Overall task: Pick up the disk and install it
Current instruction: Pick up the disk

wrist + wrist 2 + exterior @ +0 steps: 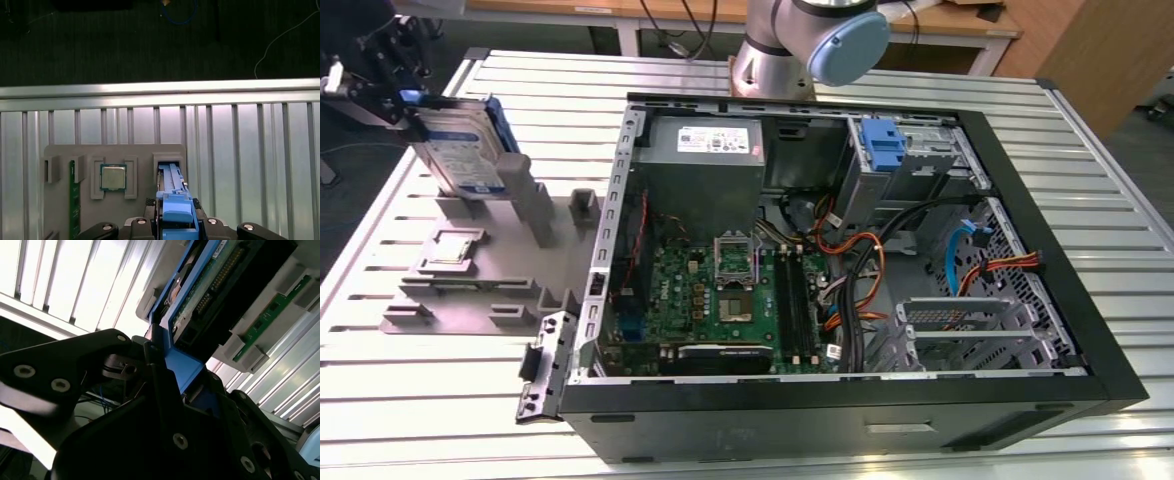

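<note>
Your disk (458, 150) stands on edge at the grey holder (494, 300), on the table (427, 400) at the exterior view's left, well apart from the open case (1067, 330). Your gripper (411, 100) is clamped on its blue rail (182, 367). You can't tell whether the disk has cleared the slot.

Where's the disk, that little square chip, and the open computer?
disk (460, 150), exterior view, on its labelled face.
chip (113, 177), first wrist view, on its metal top.
computer (787, 412), exterior view, on its black outer wall.
</note>
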Motion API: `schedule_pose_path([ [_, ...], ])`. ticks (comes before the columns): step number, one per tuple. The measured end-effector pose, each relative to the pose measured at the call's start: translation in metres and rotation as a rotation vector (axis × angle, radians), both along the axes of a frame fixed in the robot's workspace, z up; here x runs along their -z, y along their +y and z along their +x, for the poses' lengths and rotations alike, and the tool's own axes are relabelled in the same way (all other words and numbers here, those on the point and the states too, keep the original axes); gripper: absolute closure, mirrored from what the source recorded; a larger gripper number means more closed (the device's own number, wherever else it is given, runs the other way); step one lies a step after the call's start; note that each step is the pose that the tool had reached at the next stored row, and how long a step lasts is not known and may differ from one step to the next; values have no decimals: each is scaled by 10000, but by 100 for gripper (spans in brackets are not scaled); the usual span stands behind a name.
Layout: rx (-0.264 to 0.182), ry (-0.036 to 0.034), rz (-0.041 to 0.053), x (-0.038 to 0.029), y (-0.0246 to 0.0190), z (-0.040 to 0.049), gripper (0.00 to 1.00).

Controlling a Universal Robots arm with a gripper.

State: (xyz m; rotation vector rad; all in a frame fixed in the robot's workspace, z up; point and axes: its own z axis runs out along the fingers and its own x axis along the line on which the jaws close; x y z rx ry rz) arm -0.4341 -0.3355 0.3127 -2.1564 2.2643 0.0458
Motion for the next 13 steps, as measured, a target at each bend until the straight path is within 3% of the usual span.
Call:
schedule_pose_path([
  [13, 0, 0, -10, -162, 0, 0, 63],
])
